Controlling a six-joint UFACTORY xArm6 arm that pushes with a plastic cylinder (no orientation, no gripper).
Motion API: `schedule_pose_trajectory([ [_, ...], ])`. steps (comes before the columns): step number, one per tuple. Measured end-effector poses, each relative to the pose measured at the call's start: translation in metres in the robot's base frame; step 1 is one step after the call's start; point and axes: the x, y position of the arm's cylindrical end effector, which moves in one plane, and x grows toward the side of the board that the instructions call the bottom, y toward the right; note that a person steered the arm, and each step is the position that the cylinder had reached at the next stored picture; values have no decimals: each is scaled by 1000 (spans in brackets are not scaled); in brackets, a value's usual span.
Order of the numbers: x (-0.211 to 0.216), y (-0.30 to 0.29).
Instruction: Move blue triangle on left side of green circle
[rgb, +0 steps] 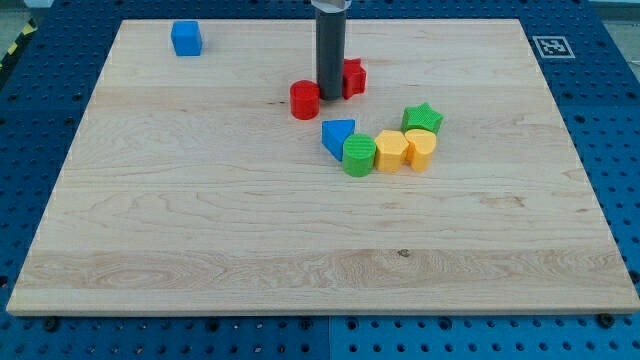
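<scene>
Already touching the green circle (359, 156) near the worktop (200, 220) centre, the small, stiff blue triangle (338, 134) looks light and apt to pivot unless pushed flat-faced, while my tip (331, 96), holding nothing, stands between two red blocks (305, 99) nearer the top edge.

Red cylinder (305, 100) near blue triangle (337, 134)

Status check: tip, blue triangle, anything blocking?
My tip between red cylinder and red block. Blue triangle touching green circle, upper left. Path clear.
</scene>
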Motion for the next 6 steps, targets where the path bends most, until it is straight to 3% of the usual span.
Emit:
schedule_pose_trajectory([
  [2,38,9],
  [6,70,-3],
])
